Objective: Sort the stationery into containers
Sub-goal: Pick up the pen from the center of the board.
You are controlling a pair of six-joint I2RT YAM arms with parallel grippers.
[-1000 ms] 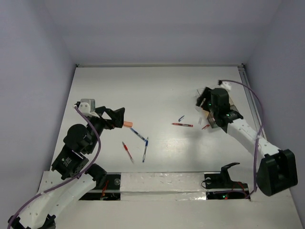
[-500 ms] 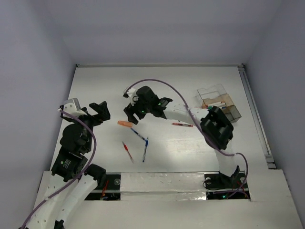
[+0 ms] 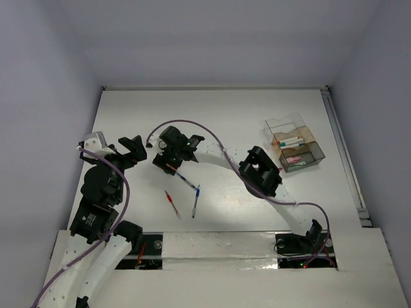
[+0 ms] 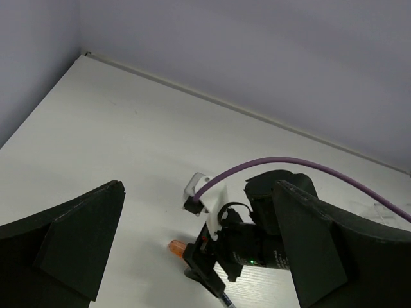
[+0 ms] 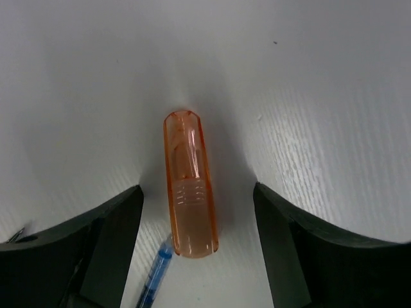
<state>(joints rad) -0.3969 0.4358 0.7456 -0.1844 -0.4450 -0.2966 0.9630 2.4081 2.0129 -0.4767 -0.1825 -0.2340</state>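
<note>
— Right gripper (image 5: 197, 192): clamped on anything?
— No. It is spread wide, one dark finger (image 5: 96, 250) on each side of the orange piece (image 5: 186, 167), with a gap of bare desk (image 5: 308, 77) on both flanks.
— What does that piece look like?
— It is translucent orange and oblong, with a rounded far end and fine ridges across its middle. It lies flat. A blue pen (image 5: 154, 277) has its tip at the seven o'clock corner of the piece. I cannot tell whether they touch.
— How does the arm sit?
— In the top view the right arm runs from its base at the near right edge, with its elbow over mid-desk and its wrist tipped down left of centre. The organiser box (image 3: 287, 123) is at its three o'clock, well apart.
— And the left gripper (image 3: 131, 146)?
— It is released and empty, held above the desk near the right one's nine o'clock, on a folded arm.
— Any other stationery?
— A second blue pen (image 3: 195, 201) lies at five o'clock of the right gripper and a red pen (image 3: 171, 203) at six.
</note>
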